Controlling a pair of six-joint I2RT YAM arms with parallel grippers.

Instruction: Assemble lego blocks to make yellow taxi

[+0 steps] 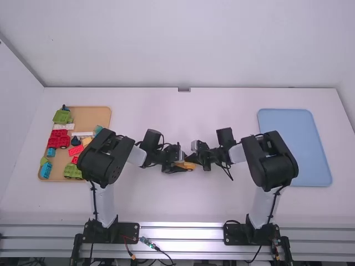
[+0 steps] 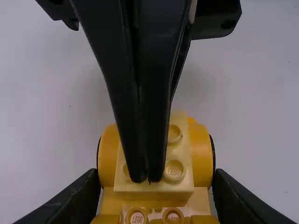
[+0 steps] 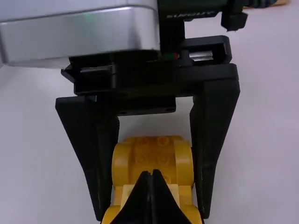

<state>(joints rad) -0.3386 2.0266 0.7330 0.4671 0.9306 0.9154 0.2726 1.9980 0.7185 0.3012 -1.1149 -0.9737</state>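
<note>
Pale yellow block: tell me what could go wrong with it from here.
The right gripper's shut jaws meet the pale yellow block near one end, so pushing there might seat it unevenly. The tips could also skid off its studs. The left gripper clamps the yellow body by rounded sides, which may slip under a hard push.

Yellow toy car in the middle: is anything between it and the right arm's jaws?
Only the pale yellow brick on the yellow car: the right gripper's closed jaws point down onto it. The left gripper holds the car at both sides.
</note>
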